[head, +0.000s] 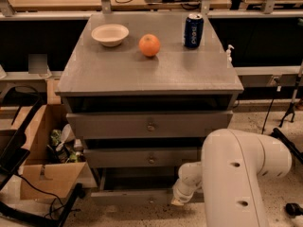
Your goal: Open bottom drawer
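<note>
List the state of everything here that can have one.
Bottom drawer: pulled partly out.
Middle drawer: looks shut.
Top drawer: looks shut.
Gripper: low, at the bottom drawer's front, right of centre.
Can: upright on the cabinet top.
Bowl: upright, empty.
Box: flaps open, clutter inside.
</note>
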Robot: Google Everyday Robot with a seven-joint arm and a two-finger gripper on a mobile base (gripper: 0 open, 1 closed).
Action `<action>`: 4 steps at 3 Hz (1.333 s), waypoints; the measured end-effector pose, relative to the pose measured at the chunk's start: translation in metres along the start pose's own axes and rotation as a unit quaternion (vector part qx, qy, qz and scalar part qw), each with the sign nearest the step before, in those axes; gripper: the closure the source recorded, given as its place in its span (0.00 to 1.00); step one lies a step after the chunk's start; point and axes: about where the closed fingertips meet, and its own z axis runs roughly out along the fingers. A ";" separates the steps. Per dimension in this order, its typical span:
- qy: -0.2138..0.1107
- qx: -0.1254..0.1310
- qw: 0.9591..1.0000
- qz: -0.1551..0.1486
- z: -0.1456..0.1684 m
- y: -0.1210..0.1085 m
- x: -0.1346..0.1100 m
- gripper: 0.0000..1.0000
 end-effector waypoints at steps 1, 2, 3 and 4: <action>0.000 0.000 1.000 0.000 0.000 0.000 0.000 1.00; 0.000 0.000 1.000 0.000 0.000 0.000 0.000 1.00; 0.000 0.000 1.000 0.000 -0.002 0.000 0.000 1.00; 0.000 0.000 1.000 0.000 -0.002 0.000 0.000 1.00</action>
